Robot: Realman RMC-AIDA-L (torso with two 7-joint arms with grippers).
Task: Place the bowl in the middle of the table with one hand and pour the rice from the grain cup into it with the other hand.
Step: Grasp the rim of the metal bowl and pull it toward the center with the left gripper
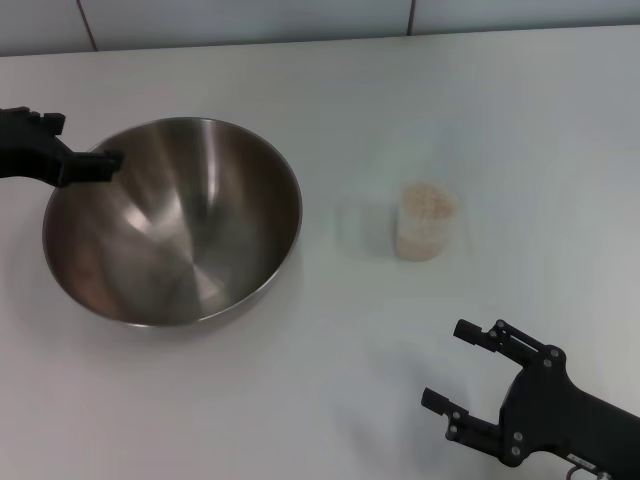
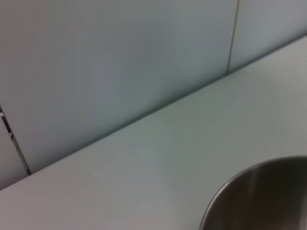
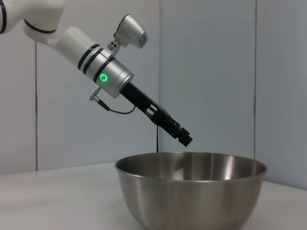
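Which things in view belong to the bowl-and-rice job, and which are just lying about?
Belongs to the job:
- bowl, on the table
- grain cup holding the rice
- left gripper, at the bowl's rim
- right gripper, open, near the cup

Lying about:
- nothing; only the tiled wall behind

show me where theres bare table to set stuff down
Bare table runs behind the bowl and grain cup to the wall, and along the front between bowl and right gripper. Crowded: the bowl's left rim, under the left gripper.
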